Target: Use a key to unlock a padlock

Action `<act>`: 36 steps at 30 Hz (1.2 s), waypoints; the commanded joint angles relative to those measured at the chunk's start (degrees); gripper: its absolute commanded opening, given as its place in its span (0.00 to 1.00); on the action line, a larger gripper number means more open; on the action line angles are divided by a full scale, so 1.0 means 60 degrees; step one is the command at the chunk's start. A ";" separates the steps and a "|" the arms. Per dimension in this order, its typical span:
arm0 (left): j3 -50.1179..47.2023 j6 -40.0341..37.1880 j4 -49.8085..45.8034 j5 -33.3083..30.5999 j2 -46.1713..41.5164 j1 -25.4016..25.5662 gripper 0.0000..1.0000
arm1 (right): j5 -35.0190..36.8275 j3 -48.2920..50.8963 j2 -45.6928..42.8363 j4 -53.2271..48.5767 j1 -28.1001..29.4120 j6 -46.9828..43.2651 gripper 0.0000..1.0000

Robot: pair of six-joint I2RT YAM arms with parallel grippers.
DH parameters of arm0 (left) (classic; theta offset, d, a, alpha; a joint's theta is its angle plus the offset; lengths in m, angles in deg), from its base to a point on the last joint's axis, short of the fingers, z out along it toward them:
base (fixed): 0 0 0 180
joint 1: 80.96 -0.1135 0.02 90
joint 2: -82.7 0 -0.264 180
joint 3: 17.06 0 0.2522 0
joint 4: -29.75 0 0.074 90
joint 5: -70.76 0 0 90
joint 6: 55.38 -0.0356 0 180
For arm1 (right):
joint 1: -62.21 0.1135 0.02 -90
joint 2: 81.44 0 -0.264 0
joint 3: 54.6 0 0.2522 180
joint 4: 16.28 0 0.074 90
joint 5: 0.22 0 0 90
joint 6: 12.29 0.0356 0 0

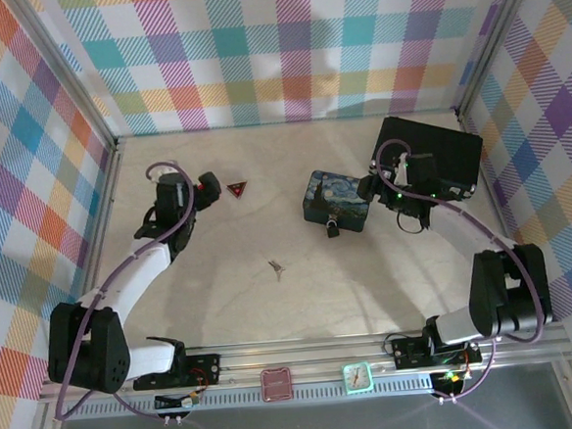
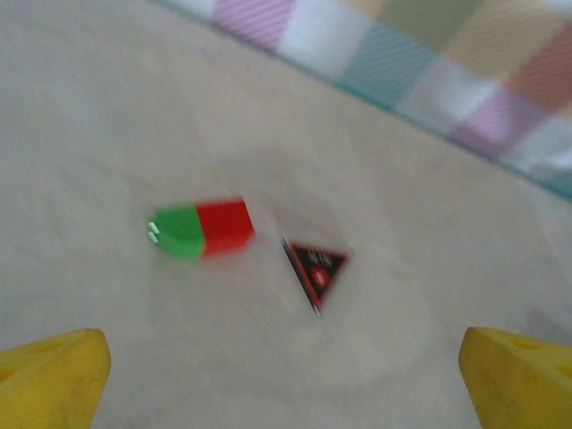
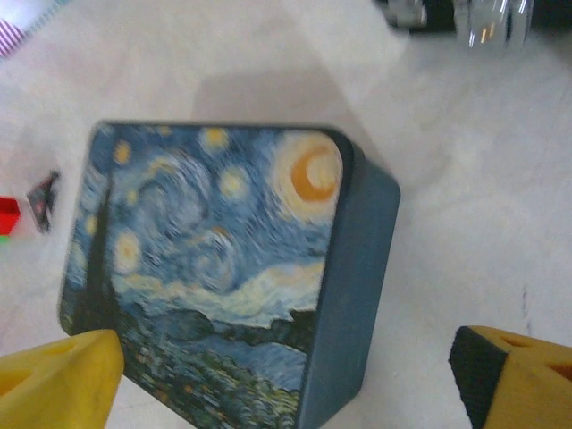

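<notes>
The padlock (image 1: 333,228), tiny and dark, lies on the table against the near side of the blue starry-night tin (image 1: 336,200). The thin silvery key (image 1: 276,266) lies by itself mid-table, left of and nearer than the padlock. My right gripper (image 1: 368,189) hovers at the tin's right end. In the right wrist view it (image 3: 286,384) is open, its yellow fingertips (image 3: 58,380) straddling the painted tin (image 3: 214,268). My left gripper (image 1: 204,189) is far left of the key. It (image 2: 286,384) stands open over bare table with nothing between its fingers.
A big black briefcase (image 1: 429,155) lies at the back right, behind the right arm. A small dark-red triangle (image 1: 237,187) (image 2: 317,268) and a red-and-green block (image 2: 201,229) lie just ahead of the left gripper. Checked walls enclose the table.
</notes>
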 commanded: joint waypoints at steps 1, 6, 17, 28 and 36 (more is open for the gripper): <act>0.0489 0.0864 -0.1071 0.0388 0.0277 0.0596 1.00 | -0.0753 -0.0467 0.0592 -0.0440 0.0054 0.0076 0.92; -0.0344 0.1101 0.0609 0.1831 0.0473 0.0950 1.00 | -0.1047 -0.0926 0.1427 -0.0257 0.0098 -0.0385 0.84; -0.0978 0.1446 0.1312 0.2316 0.0380 0.0950 1.00 | -0.1546 -0.3063 0.3681 -0.0675 0.1271 -0.1540 0.68; -0.1340 0.1382 0.0512 0.1695 -0.0463 0.0950 1.00 | -0.0142 -0.5261 0.4508 -0.1676 0.2409 -0.2037 0.74; -0.1405 0.1907 0.0543 0.1337 -0.0697 0.0928 1.00 | 0.1375 -0.3716 0.2096 -0.2842 0.3434 -0.2034 0.79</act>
